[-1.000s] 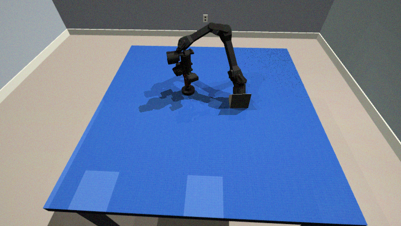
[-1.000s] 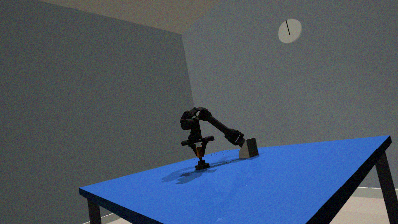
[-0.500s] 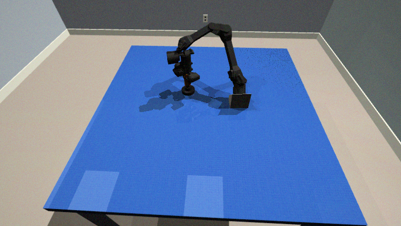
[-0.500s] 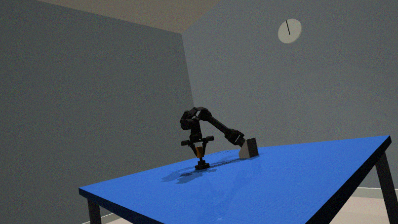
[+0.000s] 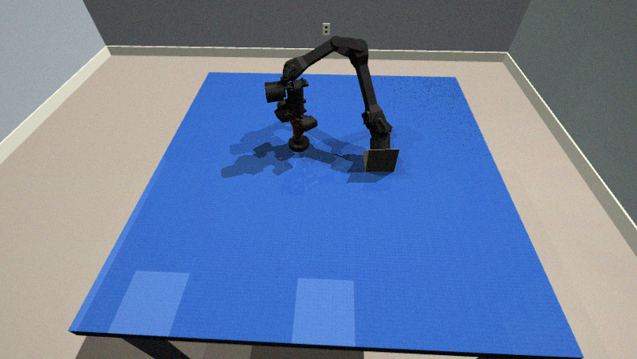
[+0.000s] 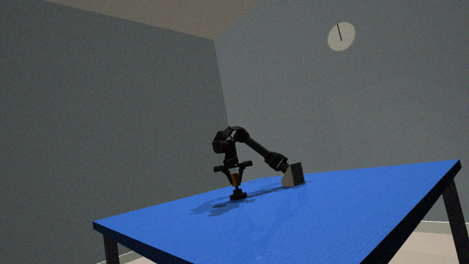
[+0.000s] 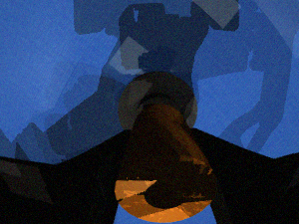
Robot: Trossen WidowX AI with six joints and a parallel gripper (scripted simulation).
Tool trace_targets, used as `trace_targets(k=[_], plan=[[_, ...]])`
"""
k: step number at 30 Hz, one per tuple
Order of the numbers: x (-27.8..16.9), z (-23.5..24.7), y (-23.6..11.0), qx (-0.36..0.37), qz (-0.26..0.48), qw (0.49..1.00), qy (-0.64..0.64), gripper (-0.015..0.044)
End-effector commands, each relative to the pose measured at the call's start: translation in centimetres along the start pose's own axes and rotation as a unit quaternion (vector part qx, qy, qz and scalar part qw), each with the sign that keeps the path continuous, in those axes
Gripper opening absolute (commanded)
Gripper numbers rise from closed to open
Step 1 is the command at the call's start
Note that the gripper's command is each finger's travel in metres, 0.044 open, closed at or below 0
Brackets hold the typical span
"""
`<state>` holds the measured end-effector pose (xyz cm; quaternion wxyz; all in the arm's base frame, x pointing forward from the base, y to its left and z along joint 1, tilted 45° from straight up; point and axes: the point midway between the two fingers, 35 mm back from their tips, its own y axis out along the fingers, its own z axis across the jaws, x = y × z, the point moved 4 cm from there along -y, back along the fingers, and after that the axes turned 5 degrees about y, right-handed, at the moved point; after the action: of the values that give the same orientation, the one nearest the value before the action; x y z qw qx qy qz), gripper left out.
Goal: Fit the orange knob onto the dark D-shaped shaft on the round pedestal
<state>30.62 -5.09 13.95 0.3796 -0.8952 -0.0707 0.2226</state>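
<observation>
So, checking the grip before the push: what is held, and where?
The end effector is shut on the orange knob, fingers pinching its sides.

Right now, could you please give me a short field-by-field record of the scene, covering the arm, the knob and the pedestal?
arm: black six-joint arm arched over from its grey base block
gripper: black parallel-jaw gripper pointing down, closed on the knob
knob: orange knob held between the fingers, above the pedestal
pedestal: dark round pedestal on the blue table top, directly below the knob
seating: knob not down on the pedestal; a gap shows in the exterior view
shaft flat: cannot tell
</observation>
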Motion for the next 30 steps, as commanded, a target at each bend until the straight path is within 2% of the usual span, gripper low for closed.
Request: trace_targets(k=[1, 7, 14, 30], plan=[[-0.09, 0.0, -0.09, -0.001, 0.0, 1.0, -0.002, 0.0], [-0.19, -0.08, -0.44, -0.001, 0.0, 1.0, -0.007, 0.0], [-0.07, -0.17, -0.53, -0.001, 0.0, 0.994, -0.107, 0.0], [0.13, -0.13, -0.13, -0.001, 0.0, 0.994, -0.107, 0.0]])
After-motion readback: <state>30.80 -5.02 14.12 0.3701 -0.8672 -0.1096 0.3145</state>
